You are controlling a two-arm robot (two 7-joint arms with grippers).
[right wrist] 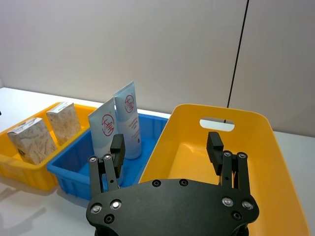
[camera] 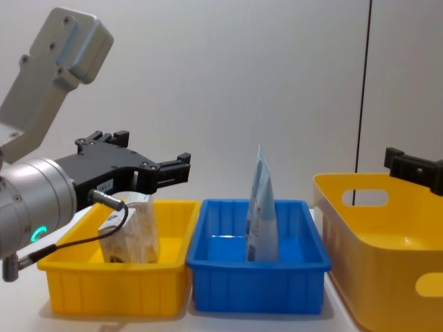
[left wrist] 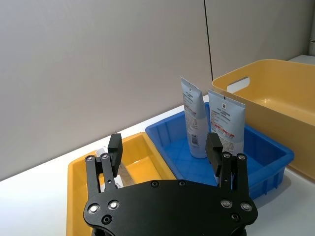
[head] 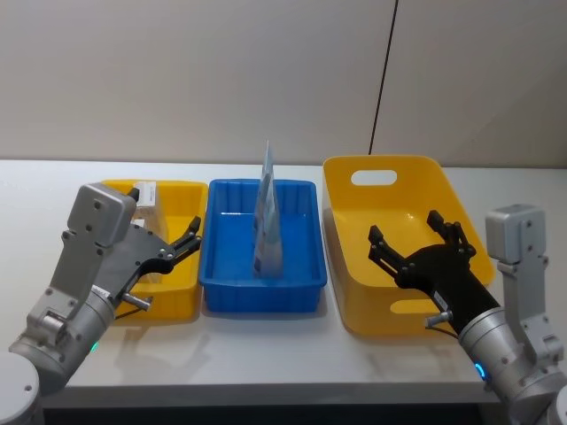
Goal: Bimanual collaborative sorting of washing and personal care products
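Note:
Two pale-blue squeeze tubes (head: 267,221) (left wrist: 193,118) (right wrist: 106,130) stand upright in the blue tray (head: 218,285). Two grey-white marbled packs (right wrist: 32,141) (camera: 131,232) stand in the small yellow tray (head: 182,301). My left gripper (head: 184,243) (left wrist: 165,147) hovers open above that yellow tray, over the packs, holding nothing. On the right, my right gripper (head: 415,237) (right wrist: 166,143) hangs open over the large yellow basket (head: 345,292), with nothing between its fingers.
The three containers sit side by side on a white table (head: 266,359), with the basket (camera: 387,235) on the right. A plain wall stands close behind. Bare table lies in front of the trays and at the far left.

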